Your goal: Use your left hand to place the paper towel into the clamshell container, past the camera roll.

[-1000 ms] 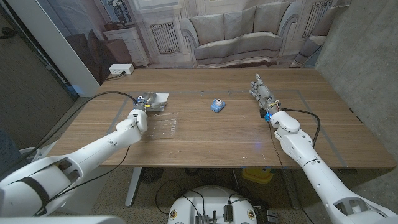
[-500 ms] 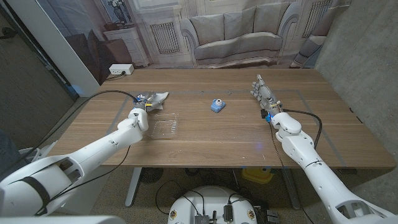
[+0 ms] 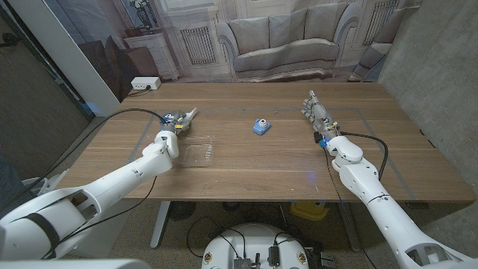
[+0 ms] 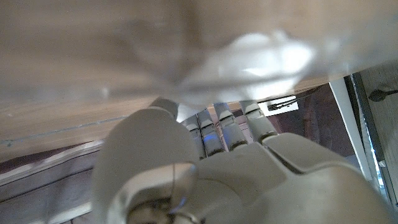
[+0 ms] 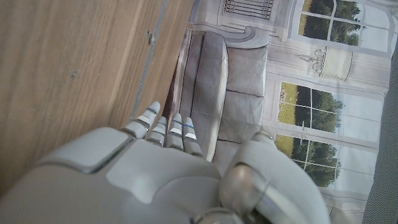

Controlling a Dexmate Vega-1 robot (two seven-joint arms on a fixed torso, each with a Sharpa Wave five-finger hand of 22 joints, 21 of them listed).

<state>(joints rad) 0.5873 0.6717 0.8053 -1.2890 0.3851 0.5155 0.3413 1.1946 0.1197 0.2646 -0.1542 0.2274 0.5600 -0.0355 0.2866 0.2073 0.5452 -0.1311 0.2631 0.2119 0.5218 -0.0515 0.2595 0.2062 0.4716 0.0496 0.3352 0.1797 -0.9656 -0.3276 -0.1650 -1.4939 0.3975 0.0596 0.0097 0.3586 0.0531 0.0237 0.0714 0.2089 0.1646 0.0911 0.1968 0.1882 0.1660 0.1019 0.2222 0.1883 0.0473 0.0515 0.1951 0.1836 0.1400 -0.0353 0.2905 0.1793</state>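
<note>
My left hand grips the white paper towel at the table's left side, and a crumpled end sticks out past the fingers. In the left wrist view the paper towel is a blurred white mass just beyond the fingers. The clear clamshell container lies open on the table just nearer than that hand. The blue camera roll sits at mid-table, to the right of both. My right hand stays at the right with fingers stretched out, holding nothing.
A black cable runs across the table's left part to my left wrist. A faint taped outline marks the wood by the right hand. A sofa backdrop stands beyond the far edge.
The paper towel lay spread flat on the table a second ago. My left hand has since gathered it, staying low at the wood. The right arm has not moved.
</note>
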